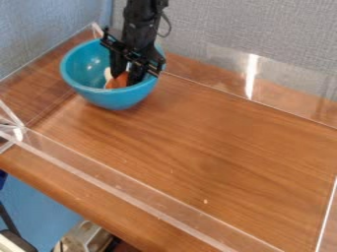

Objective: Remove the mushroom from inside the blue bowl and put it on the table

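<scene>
The blue bowl (85, 69) stands at the table's (218, 143) far left corner. Inside it, near the middle, lies the mushroom (118, 82), of which a patch of orange cap shows between black fingers. My gripper (126, 75) points steeply down into the bowl, with its fingers drawn in on either side of the mushroom and pressed against it. The mushroom rests low in the bowl, and its stem shows beside the left-hand finger.
Low clear acrylic walls (283, 79) edge the tabletop at the back, and another runs along the front (158, 192). A grey-blue fabric wall rises behind the bowl. The wood to the right of the bowl is bare.
</scene>
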